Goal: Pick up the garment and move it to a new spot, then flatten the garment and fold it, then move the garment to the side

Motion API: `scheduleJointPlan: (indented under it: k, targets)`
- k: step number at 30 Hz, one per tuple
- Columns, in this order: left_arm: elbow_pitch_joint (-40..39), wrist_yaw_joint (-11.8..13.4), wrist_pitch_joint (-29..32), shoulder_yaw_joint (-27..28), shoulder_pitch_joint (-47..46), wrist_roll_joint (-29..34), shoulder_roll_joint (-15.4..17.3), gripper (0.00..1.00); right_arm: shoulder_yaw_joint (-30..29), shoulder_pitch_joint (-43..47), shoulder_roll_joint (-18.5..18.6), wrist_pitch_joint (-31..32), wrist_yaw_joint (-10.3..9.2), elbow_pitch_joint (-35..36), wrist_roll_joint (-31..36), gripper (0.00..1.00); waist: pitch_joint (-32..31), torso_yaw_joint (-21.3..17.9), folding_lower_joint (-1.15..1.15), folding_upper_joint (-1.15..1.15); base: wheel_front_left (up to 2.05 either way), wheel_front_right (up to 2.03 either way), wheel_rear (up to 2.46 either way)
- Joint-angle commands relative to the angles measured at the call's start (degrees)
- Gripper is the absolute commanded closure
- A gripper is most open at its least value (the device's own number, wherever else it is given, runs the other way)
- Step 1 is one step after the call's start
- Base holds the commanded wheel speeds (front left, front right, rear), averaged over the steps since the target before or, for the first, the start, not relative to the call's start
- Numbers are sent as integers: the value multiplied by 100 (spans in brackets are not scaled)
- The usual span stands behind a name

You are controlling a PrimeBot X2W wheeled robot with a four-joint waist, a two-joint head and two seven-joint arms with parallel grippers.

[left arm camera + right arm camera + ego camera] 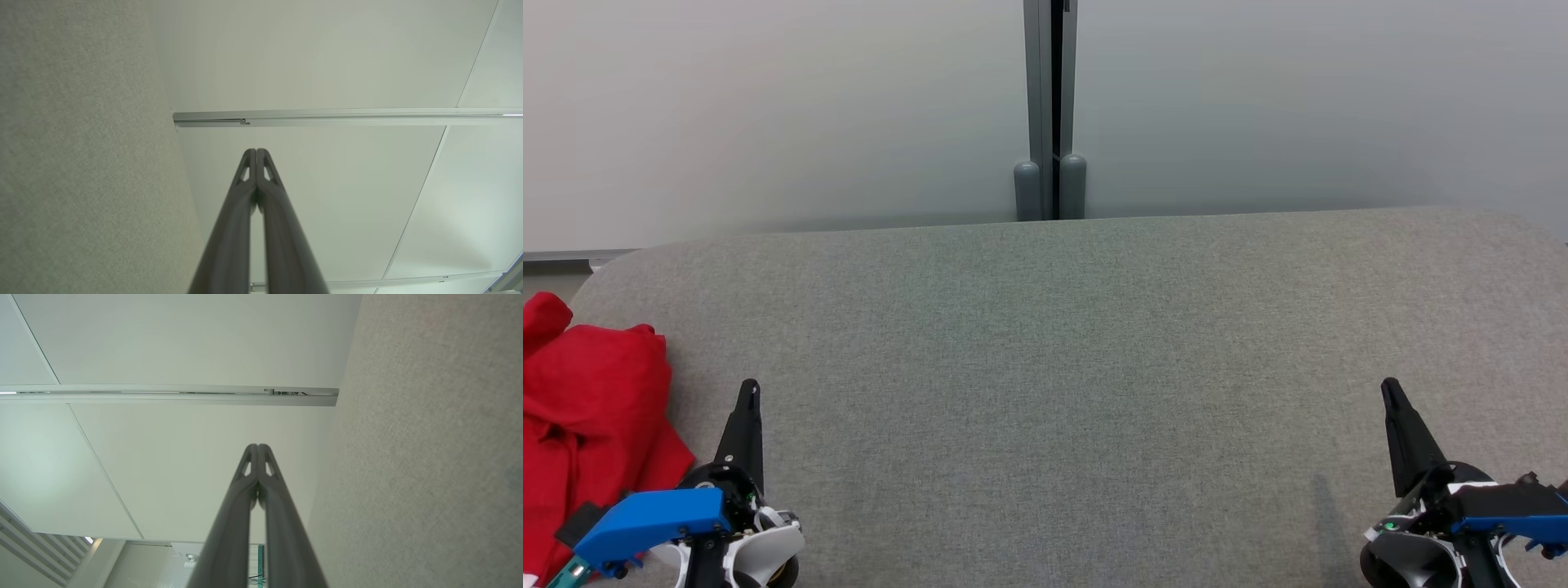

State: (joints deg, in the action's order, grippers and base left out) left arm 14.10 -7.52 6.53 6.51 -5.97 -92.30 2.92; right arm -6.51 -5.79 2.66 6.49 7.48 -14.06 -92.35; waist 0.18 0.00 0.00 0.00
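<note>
crumpled red garment [588, 425] on felt-like grey table [1062, 367].

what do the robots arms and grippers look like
The left gripper and right gripper look alike: two long, dark grey fingers tapering to a point, each with a small triangular cut-out near its tip. Behind each sit a bright blue housing and rounded white shells. A small green light glows by the right one.
</note>
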Motion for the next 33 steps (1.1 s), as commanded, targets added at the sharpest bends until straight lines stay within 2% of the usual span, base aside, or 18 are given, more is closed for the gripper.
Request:
scheduleJointPlan:
  k: [1,33]
  targets:
    - [-26,7,19,4,-57,-23,-9,100,-10,-79,41,26,2,19,-16,100,0,0,0,0,0,0,0]
    - [-26,7,19,4,-57,-22,-9,100,-10,-79,41,26,2,19,-16,100,0,0,0,0,0,0,0]
